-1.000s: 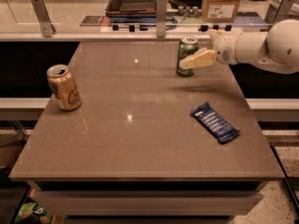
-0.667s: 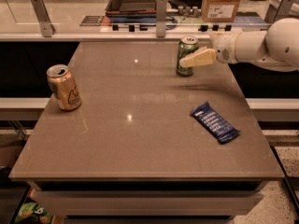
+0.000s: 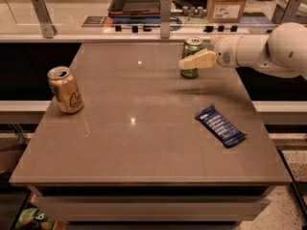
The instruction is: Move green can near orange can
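Gripper [image 3: 186,63] right up against green can [image 3: 193,44], upper right of centre
can't tell whether it's actually clamped; orange can [image 3: 65,91] sits mid-left with a white outlined mark, blue wrapper [image 3: 220,125] lower right, lettering too small to read

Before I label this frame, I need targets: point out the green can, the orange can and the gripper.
green can [image 3: 193,46]: camera view, upper side wall.
orange can [image 3: 66,92]: camera view, middle of its side.
gripper [image 3: 188,63]: camera view, its tip, at the green can on the table's far right.
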Robot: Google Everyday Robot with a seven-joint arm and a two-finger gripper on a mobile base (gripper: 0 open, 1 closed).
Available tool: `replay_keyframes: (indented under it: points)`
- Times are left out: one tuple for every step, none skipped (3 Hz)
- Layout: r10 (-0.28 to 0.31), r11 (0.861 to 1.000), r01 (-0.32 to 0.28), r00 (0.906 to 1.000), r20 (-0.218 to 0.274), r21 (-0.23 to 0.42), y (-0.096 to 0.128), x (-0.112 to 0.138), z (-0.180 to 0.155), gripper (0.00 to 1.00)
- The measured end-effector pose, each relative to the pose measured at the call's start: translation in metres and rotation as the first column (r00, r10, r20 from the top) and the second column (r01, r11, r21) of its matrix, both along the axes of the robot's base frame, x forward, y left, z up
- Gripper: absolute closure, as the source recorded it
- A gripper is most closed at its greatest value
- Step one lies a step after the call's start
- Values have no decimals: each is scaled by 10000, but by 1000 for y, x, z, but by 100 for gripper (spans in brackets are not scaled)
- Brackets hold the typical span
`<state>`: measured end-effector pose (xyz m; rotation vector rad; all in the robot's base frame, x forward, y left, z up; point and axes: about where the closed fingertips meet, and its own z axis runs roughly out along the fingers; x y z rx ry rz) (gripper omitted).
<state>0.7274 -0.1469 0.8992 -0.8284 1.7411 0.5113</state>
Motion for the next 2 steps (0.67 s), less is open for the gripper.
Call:
replay_keyframes:
  points:
    - [222, 9987, -226, 9997, 90, 457, 18, -2, -7, 0]
    - [274, 9986, -278, 9996, 84, 450, 21, -2, -7, 18]
